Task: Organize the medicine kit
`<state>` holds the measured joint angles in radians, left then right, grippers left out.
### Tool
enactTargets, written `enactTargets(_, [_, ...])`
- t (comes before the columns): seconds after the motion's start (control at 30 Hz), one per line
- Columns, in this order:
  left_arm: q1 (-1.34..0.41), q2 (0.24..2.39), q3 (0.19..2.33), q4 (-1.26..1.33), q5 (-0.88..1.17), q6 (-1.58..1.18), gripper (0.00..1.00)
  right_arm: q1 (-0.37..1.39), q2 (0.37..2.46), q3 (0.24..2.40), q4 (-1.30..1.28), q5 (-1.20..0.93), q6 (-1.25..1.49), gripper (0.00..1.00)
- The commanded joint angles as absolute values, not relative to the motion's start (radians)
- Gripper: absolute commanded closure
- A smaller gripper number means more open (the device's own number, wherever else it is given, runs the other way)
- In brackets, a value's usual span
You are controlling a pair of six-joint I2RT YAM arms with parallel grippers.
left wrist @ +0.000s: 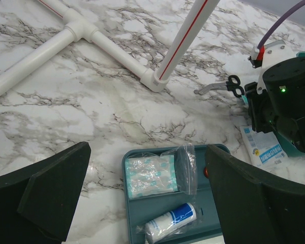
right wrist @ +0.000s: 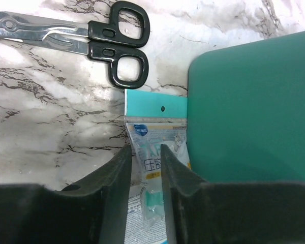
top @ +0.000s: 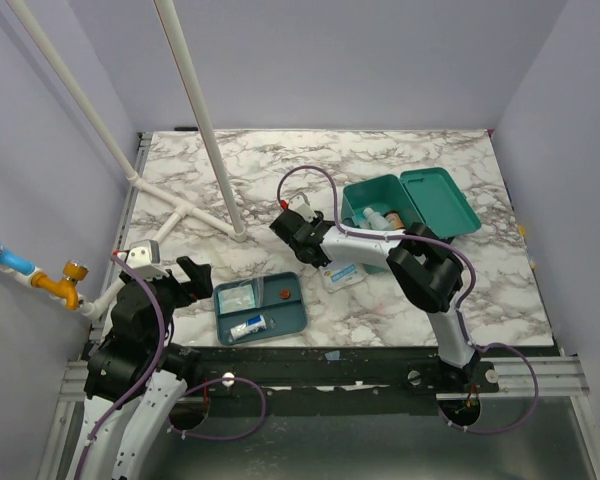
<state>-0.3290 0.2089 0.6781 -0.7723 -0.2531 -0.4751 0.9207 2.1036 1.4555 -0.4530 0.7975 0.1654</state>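
Medicine kit (top: pixel 432 206) stands lid-open beyond the divided tray (top: pixel 294 321), to its right. Just left of that tray the left gripper (top: pixel 198 278) gapes wide, empty. Beyond the tray, the right gripper's (right wrist: pixel 146 150) jaws sit nearly closed over a packet (right wrist: pixel 155 133); I can't tell whether they grip it.

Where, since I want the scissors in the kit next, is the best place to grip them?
Grip the scissors across the steel shanks just ahead of the black loops, coming straight down from above. They lie flat and closed on the table, so the shanks give a narrow, stiff part that is easy to straddle. The loops are wide and the blades taper thin.
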Motion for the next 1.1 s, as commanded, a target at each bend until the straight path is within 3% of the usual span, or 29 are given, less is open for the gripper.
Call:
enactTargets(0.0, [-0.328, 0.218, 0.671, -0.762, -0.236, -0.463, 0.01, 0.916, 2.121, 1.453, -0.442, 0.84, 0.166, 0.74])
enactTargets(0.2, [-0.328, 0.219, 0.672, -0.762, -0.238, -0.463, 0.02, 0.916, 2.103, 1.461, -0.45, 0.832, 0.166, 0.99])
enactTargets(0.87, [-0.328, 0.212, 0.672, -0.762, -0.238, -0.465, 0.01, 0.916, 1.717, 1.45, -0.495, 0.601, 0.236, 0.99])
enactTargets(1.07, [-0.328, 0.21, 0.67, -0.762, -0.237, -0.465, 0.01, 0.916, 1.619, 1.457, -0.54, 0.63, 0.217, 0.99])
